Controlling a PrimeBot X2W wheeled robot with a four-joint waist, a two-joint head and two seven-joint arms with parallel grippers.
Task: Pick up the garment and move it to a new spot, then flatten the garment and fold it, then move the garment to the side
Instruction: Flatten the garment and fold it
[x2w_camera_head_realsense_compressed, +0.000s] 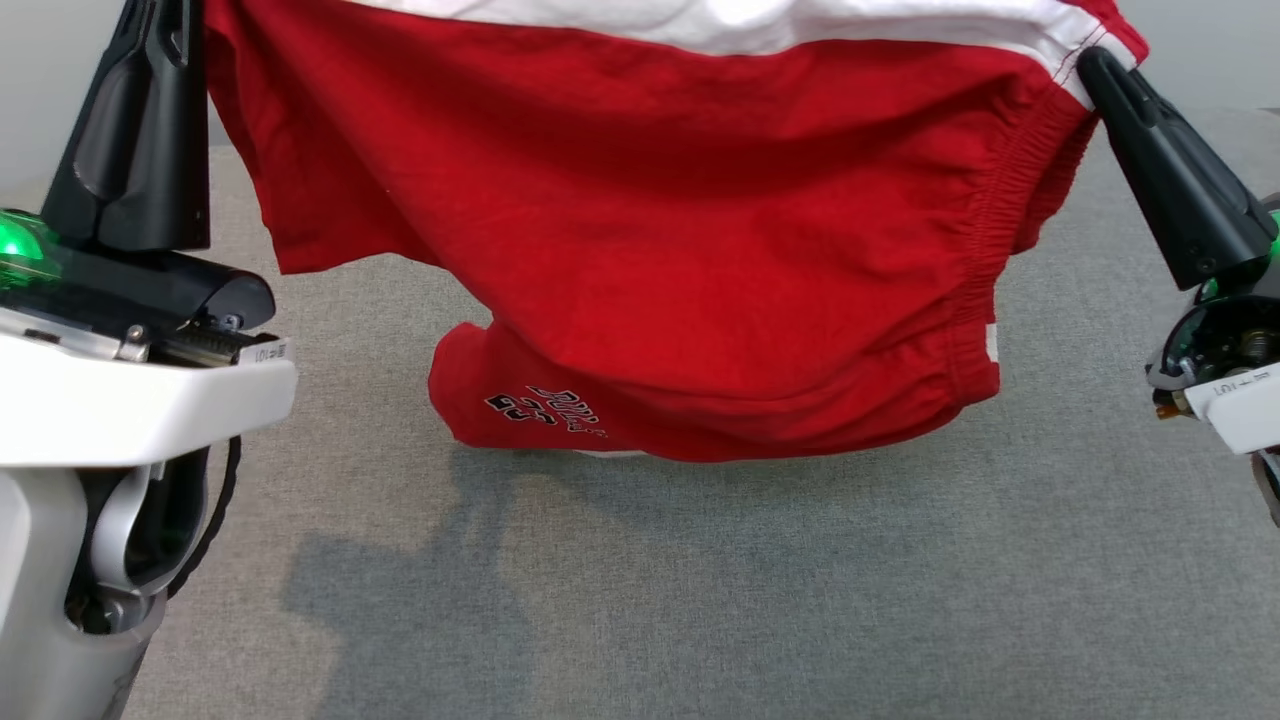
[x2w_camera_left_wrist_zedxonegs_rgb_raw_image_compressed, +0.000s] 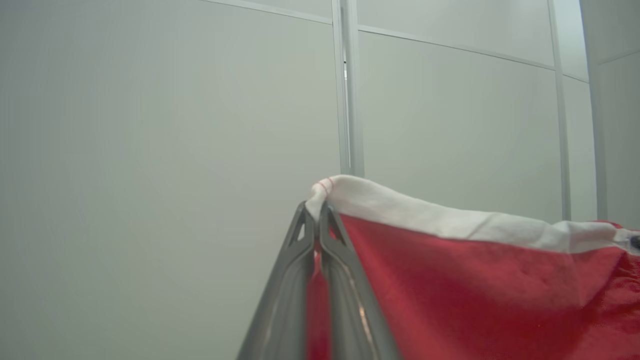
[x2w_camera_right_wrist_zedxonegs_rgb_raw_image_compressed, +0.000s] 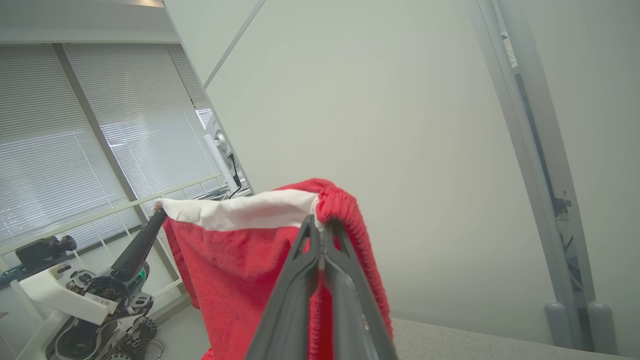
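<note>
The left gripper (x2w_camera_left_wrist_zedxonegs_rgb_raw_image_compressed: 315, 210) is pinched fully closed on one white-banded top corner of the red garment (x2w_camera_head_realsense_compressed: 700, 250). The garment hangs spread between the two arms, and its lower folds with the printed lettering sag down to the grey table (x2w_camera_head_realsense_compressed: 800, 600). The right gripper (x2w_camera_right_wrist_zedxonegs_rgb_raw_image_compressed: 320, 225) is clamped tight on the other top corner, beside the gathered elastic edge.

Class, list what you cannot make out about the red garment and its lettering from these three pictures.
1. Head view: the top edge cuts off the garment's upper edge.
2. Head view: the black lettering on its lowest fold is upside down and too small to read.
3. Head view: whether that fold touches the grey surface; the hanging cloth hides the contact.
</note>
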